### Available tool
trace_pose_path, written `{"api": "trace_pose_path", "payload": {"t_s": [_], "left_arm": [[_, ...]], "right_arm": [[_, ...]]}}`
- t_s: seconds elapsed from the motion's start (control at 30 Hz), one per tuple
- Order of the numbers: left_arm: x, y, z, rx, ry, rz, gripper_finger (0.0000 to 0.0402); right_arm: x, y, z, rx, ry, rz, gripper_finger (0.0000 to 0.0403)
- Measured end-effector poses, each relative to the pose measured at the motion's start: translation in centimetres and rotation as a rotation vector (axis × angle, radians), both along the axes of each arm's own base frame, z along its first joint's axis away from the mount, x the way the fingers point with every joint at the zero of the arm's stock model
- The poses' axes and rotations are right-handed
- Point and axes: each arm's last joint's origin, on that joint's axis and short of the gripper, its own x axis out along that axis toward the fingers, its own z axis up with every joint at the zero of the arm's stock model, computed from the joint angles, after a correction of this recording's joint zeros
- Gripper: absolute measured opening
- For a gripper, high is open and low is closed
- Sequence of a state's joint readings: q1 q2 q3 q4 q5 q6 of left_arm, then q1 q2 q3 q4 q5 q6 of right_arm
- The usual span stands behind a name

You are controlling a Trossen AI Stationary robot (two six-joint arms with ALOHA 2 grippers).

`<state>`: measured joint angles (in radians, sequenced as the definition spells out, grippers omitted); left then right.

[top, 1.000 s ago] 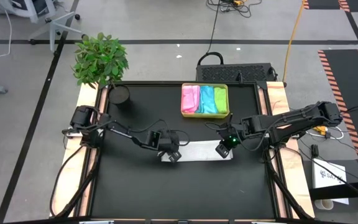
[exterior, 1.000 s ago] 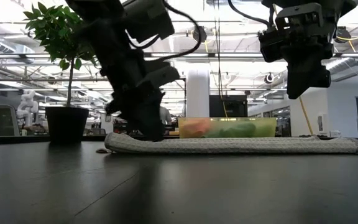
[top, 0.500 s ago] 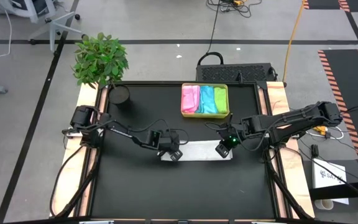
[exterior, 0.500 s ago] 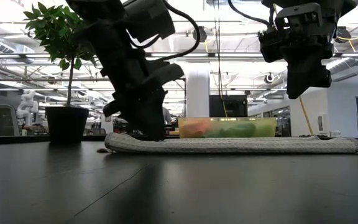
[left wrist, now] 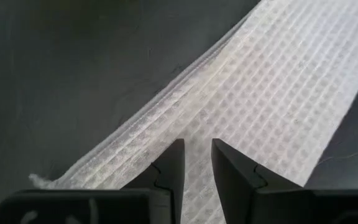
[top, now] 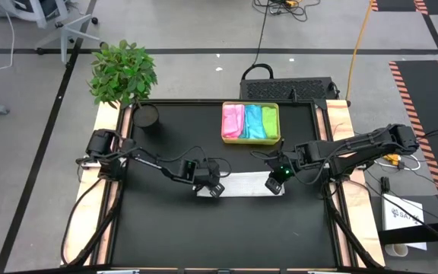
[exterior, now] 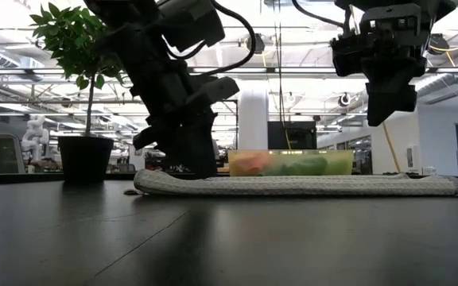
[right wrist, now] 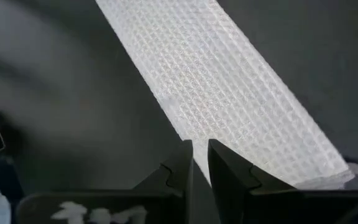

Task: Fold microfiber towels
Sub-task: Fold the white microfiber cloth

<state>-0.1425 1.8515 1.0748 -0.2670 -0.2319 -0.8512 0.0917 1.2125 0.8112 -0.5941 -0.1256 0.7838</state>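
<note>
Left gripper (left wrist: 196, 163) low over left end of white waffle-weave microfiber towel (top: 243, 185), fingers narrowly parted, nothing pinched. Right gripper (right wrist: 199, 163) raised above right end, narrow gap, empty. Towel folded flat mid-table. Suggest pinching both layers squarely at corners before lifting.

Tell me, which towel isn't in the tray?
The white towel. It lies flat on the black table, while the pink, blue and green ones sit in the tray.

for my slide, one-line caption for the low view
Left gripper down on the folded white towel, right gripper raised above its other end.
</note>
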Motion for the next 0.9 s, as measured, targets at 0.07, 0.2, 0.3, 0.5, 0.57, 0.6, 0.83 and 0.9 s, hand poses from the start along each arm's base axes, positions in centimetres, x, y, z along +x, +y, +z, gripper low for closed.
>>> {"api": "trace_pose_path", "payload": {"t_s": [0.07, 0.2, 0.3, 0.5, 0.57, 0.6, 0.83, 0.9], "left_arm": [[0.0, -0.1, 0.0, -0.01, -0.002, -0.021, 0.0081], [0.1, 0.0, 0.0, -0.046, 0.004, -0.038, 0.0081], [0.1, 0.0, 0.0, -0.069, 0.004, -0.051, 0.0081], [0.1, -0.2, 0.0, -0.094, 0.014, -0.131, 0.0081], [0.1, -0.2, 0.0, -0.105, 0.019, -0.175, 0.0081], [0.1, -0.2, 0.0, -0.107, 0.021, -0.194, 0.0081], [0.1, -0.1, 0.0, -0.113, 0.022, -0.208, 0.0081], [0.1, -0.1, 0.0, -0.115, 0.022, -0.206, 0.0081]], "right_arm": [[0.0, 0.0, 0.0, -0.021, -0.004, 0.006, 0.004], [0.0, -0.2, -0.4, -0.036, -0.008, -0.042, 0.004], [-0.3, -0.5, -1.3, 0.023, 0.014, -0.109, 0.0041], [-1.5, -0.6, -3.3, 0.07, 0.102, -0.121, 0.0054], [-1.7, -0.6, -3.6, 0.071, 0.112, -0.108, 0.007], [-1.7, -0.6, -3.6, 0.066, 0.112, -0.097, 0.0079], [-1.8, -1.2, -3.7, 0.016, 0.115, -0.076, 0.0155], [-1.9, -1.4, -3.7, 0.0, 0.125, -0.091, 0.0173]]}}
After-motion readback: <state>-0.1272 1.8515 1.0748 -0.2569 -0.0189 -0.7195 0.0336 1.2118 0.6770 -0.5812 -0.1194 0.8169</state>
